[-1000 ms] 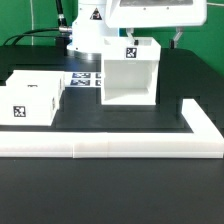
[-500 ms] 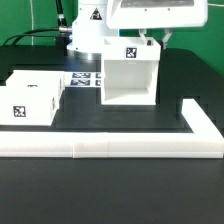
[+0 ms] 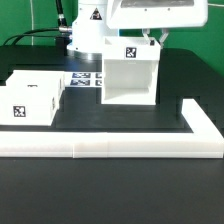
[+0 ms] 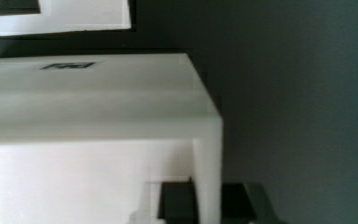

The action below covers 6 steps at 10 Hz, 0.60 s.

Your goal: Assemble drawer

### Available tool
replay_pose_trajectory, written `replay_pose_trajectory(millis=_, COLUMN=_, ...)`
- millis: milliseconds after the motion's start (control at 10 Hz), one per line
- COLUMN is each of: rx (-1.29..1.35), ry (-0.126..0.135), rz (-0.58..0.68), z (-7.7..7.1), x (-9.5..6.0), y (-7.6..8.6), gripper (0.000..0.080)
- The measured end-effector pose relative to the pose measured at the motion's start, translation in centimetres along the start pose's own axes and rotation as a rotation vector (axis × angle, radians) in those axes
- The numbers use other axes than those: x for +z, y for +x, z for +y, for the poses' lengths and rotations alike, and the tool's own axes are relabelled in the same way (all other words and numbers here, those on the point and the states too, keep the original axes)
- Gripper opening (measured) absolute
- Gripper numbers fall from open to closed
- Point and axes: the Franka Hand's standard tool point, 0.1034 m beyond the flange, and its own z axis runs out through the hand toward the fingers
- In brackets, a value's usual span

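The drawer's tall white shell (image 3: 128, 75) stands upright mid-table with its open side facing front and a tag on top. Two white box trays (image 3: 30, 102) sit together at the exterior view's left, the front one showing a tag. My gripper (image 3: 157, 38) hangs over the shell's side wall on the exterior view's right. In the wrist view the shell's top (image 4: 87, 100) fills most of the frame's left half. Its thin side wall runs between my two black fingers (image 4: 176, 203), which sit close against it on both sides; my gripper (image 4: 208, 205) is shut on that wall.
A long low white L-shaped rail (image 3: 110, 147) runs along the front and up the exterior view's right side. The marker board (image 3: 84, 78) lies flat between the trays and the shell. The robot base (image 3: 90, 28) stands behind the shell.
My gripper has closed on the shell's side wall. The shell and the trays have not moved.
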Motion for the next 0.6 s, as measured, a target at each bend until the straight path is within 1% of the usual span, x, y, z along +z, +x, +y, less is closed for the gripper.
replay_pose_trajectory(millis=200, rx=0.0, ry=0.0, rz=0.0, z=0.0, x=0.0, y=0.0, gripper=0.0036)
replay_pose_trajectory(millis=300, rx=-0.012, ry=0.001, rz=0.0, z=0.0, x=0.0, y=0.3, gripper=0.0036)
replay_pose_trajectory(millis=500, rx=-0.046, ry=0.015, rz=0.019, z=0.1, x=-0.1, y=3.7, gripper=0.0038)
replay_pose_trajectory(millis=600, rx=-0.055, ry=0.024, rz=0.037, z=0.2, x=-0.1, y=5.9, gripper=0.0038)
